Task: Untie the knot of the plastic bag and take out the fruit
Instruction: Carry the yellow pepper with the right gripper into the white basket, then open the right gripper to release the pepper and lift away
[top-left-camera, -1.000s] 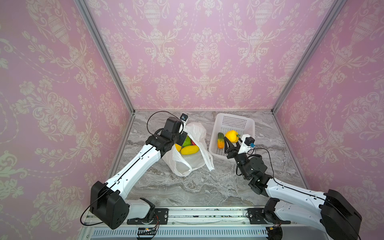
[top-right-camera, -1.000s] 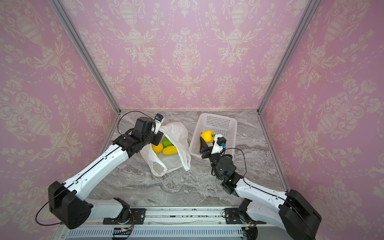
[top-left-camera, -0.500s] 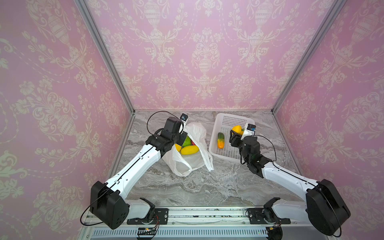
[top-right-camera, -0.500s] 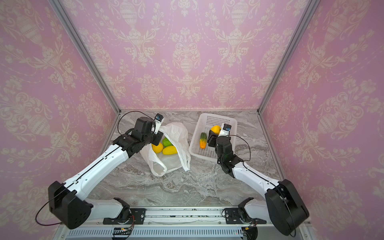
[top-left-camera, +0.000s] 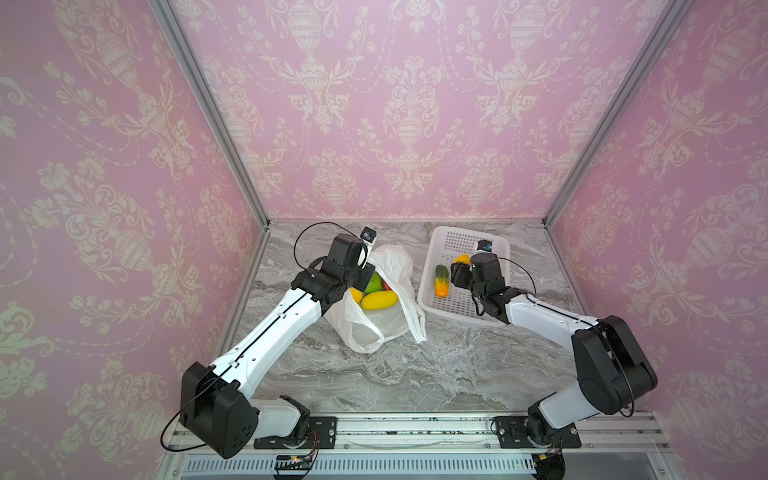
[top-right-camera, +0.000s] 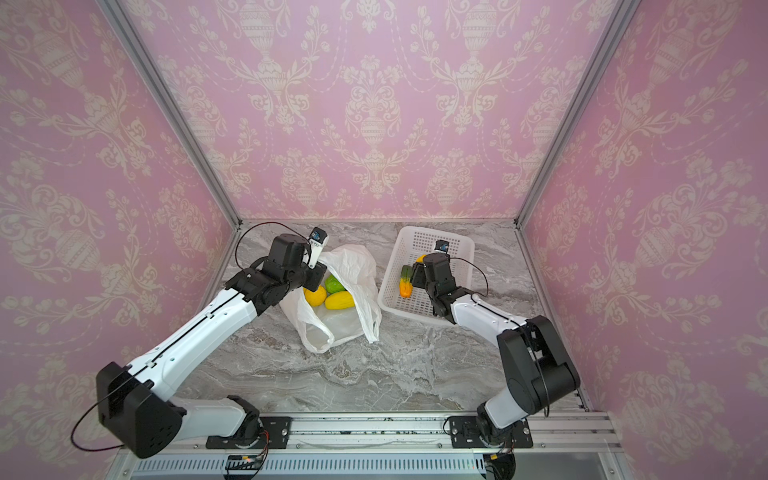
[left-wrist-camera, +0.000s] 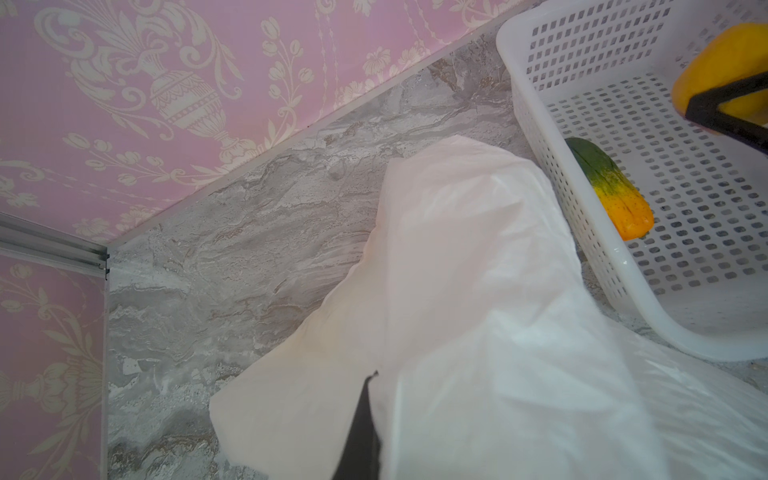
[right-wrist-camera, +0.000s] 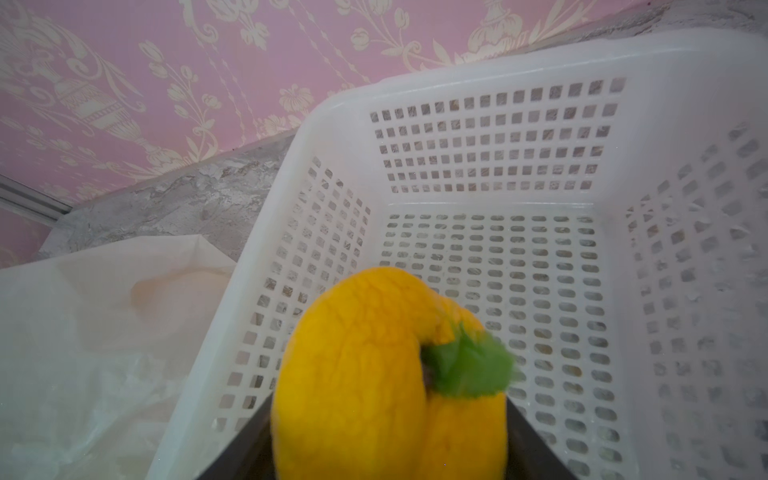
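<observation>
A white perforated basket (top-left-camera: 453, 243) is sitting on the grey marbled desk (top-left-camera: 415, 374), toward its back right, while pink patterned walls (top-left-camera: 415, 104) are enclosing three sides.

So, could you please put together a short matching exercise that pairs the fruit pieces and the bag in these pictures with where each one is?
Things:
1. green-to-orange fruit
2. yellow fruit with green leaf
3. green fruit
4. plastic bag

Places:
A. pinched by the left gripper
B. lying in the basket
C. inside the plastic bag
D. held by the right gripper

Pairs: 1-B, 2-D, 3-C, 4-A
</observation>
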